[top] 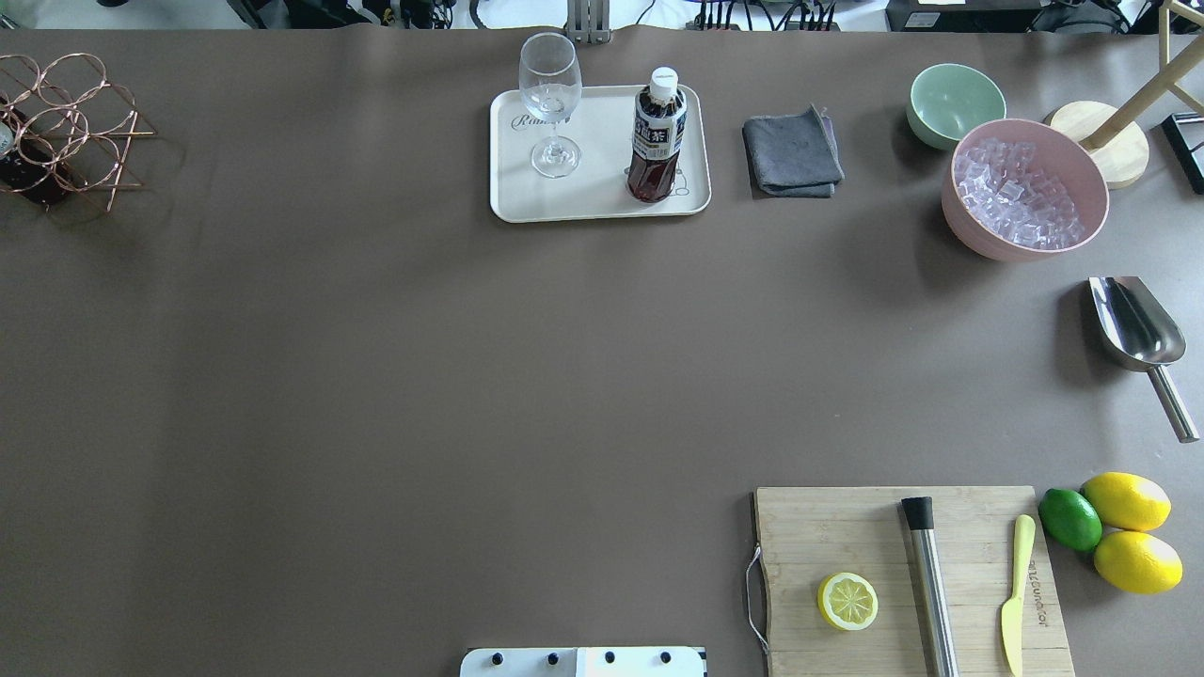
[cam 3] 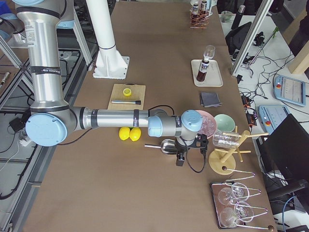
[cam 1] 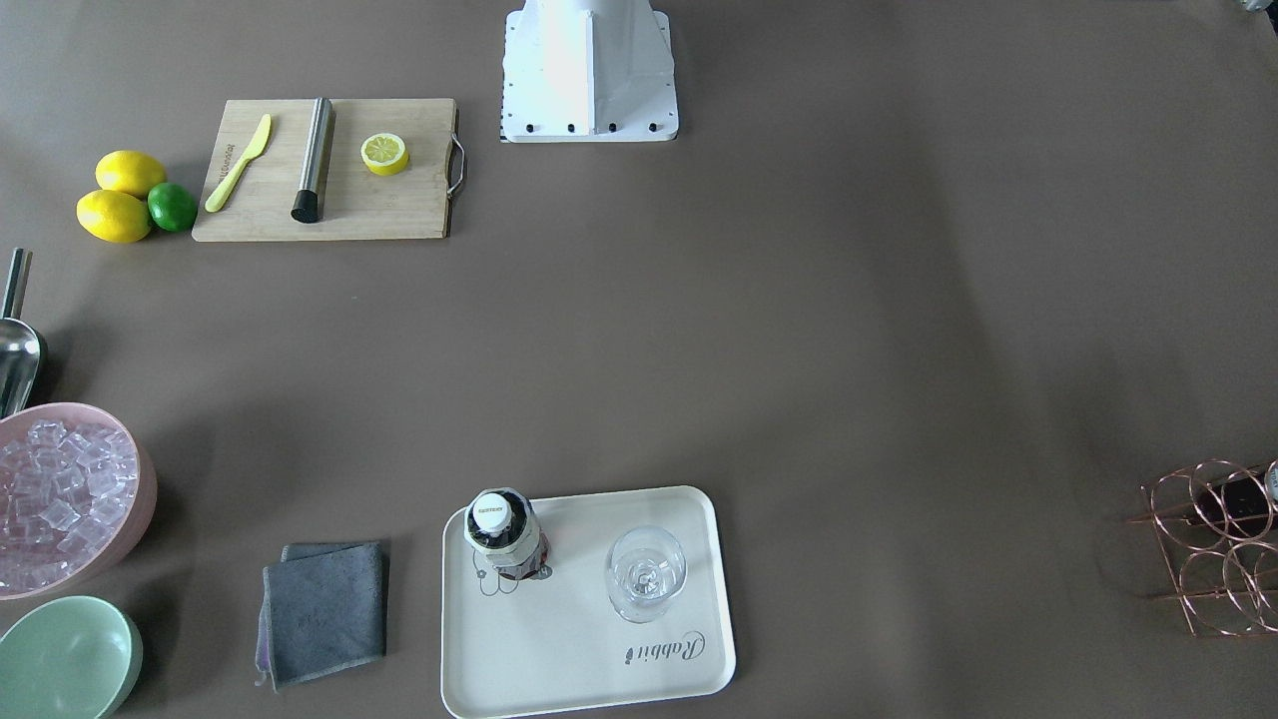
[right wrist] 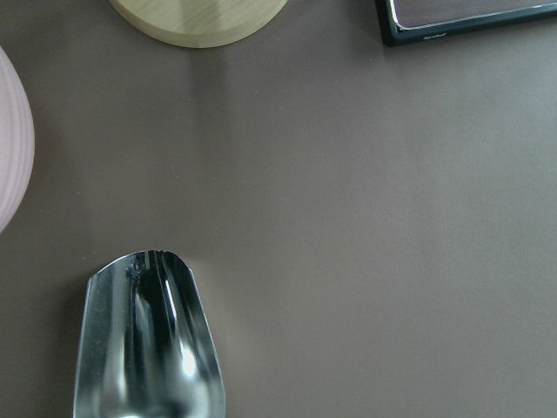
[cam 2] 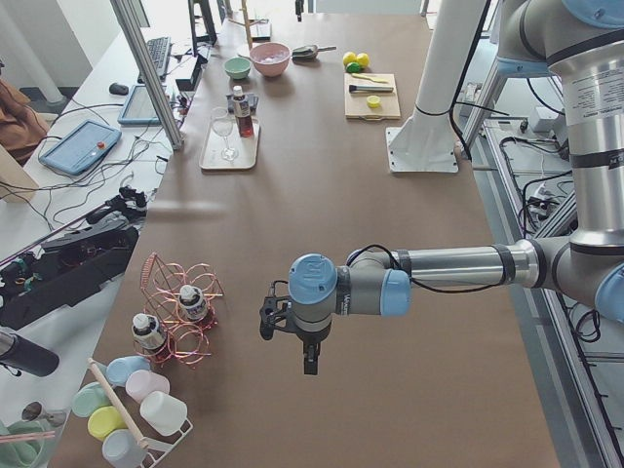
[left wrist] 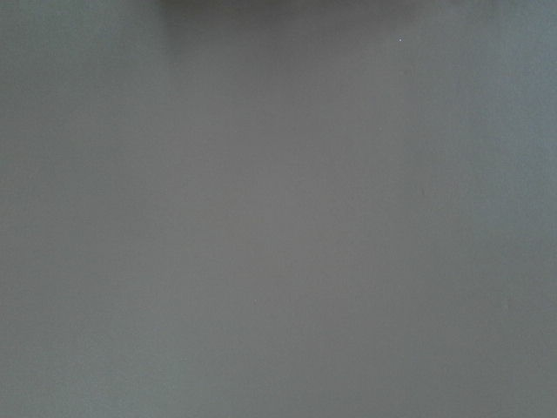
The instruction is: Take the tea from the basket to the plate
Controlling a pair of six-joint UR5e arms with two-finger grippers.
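Note:
One tea bottle (top: 657, 136) stands upright on the right part of the cream plate (top: 602, 205), over the bear drawing (cam 1: 491, 582). The copper wire basket (top: 71, 122) is at the table's far left end. In the exterior left view it holds two more tea bottles (cam 2: 192, 302). My left gripper (cam 2: 310, 363) shows only in that view. It hangs over bare table a little way from the basket, and I cannot tell if it is open or shut. My right gripper (cam 3: 179, 162) shows mainly in the exterior right view, above the metal scoop. I cannot tell its state either.
A stemmed glass (top: 549, 103) stands on the plate's left part. A grey cloth (top: 792, 150), a mint bowl (top: 955, 103), a pink bowl of ice (top: 1025, 197) and a metal scoop (top: 1138, 329) lie to the right. A cutting board (top: 847, 527) and citrus fruit sit near right.

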